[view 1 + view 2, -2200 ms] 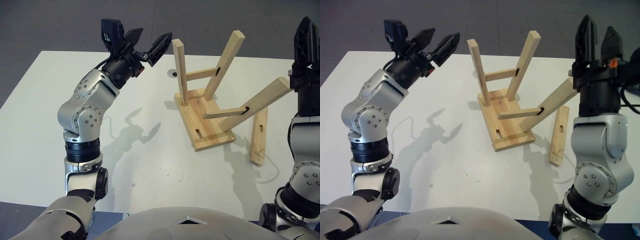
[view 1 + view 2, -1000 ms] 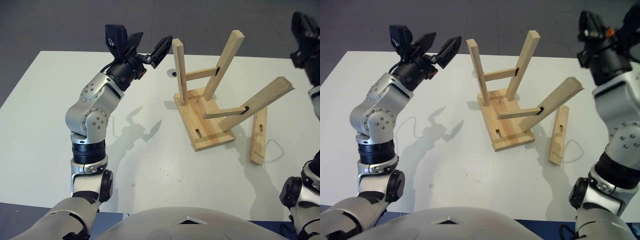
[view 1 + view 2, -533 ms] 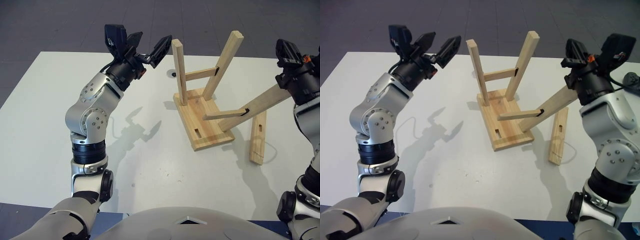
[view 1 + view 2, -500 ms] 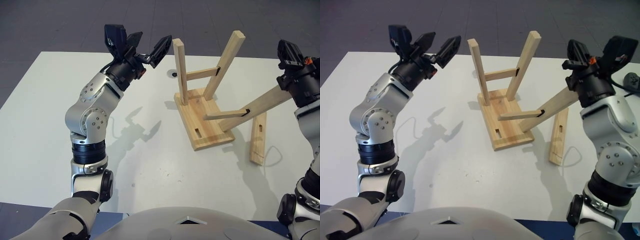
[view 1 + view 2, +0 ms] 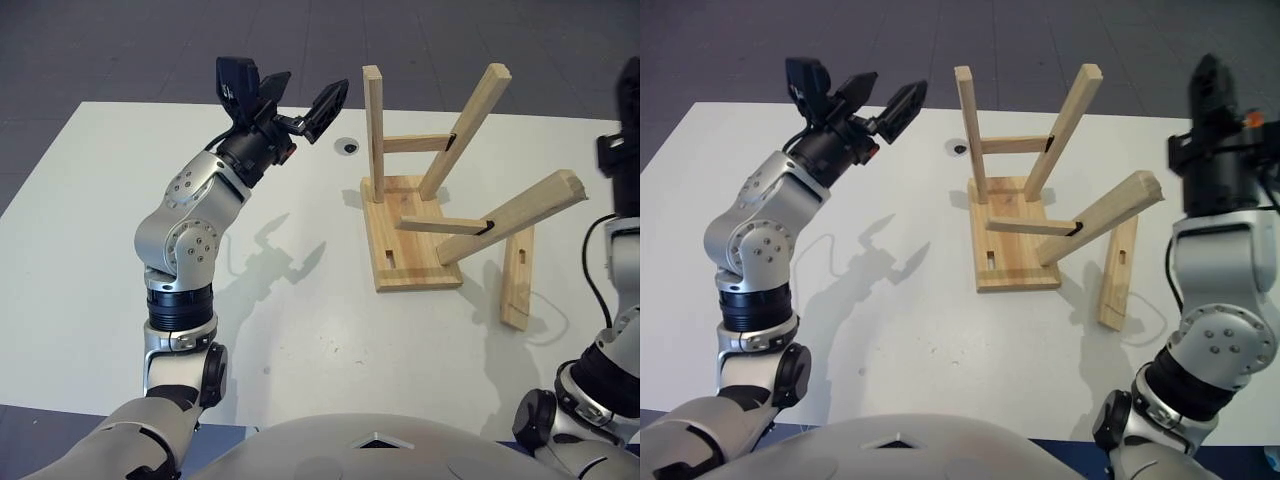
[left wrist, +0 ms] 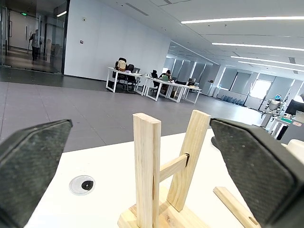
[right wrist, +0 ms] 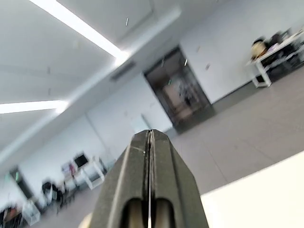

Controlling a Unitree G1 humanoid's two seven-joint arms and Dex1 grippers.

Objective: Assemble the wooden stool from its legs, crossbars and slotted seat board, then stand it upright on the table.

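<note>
The stool stands upside down on its slotted seat board (image 5: 415, 270), right of the table's middle. Two legs (image 5: 374, 130) rise from it, joined by a crossbar (image 5: 415, 143). A third leg (image 5: 510, 215) leans out to the right, with a crossbar (image 5: 440, 226) whose other end is free in the air. One loose leg (image 5: 518, 275) lies flat on the table to the right of the board. My left gripper (image 5: 300, 100) is open in the air, left of the upright legs (image 6: 147, 166). My right gripper (image 5: 1210, 80) is raised right of the stool, pointing forward, its fingers (image 7: 161, 171) pressed together with nothing between them.
A round cable hole (image 5: 347, 147) sits in the white table (image 5: 90, 250) behind the stool. The shadow of a thin cable (image 5: 548, 318) loops on the table near the loose leg. The table's left half and front are bare.
My right gripper has left the end of the leaning leg and sunk a little, pointing forward. The stool has turned and slid a little to the right. My left arm has barely moved.
</note>
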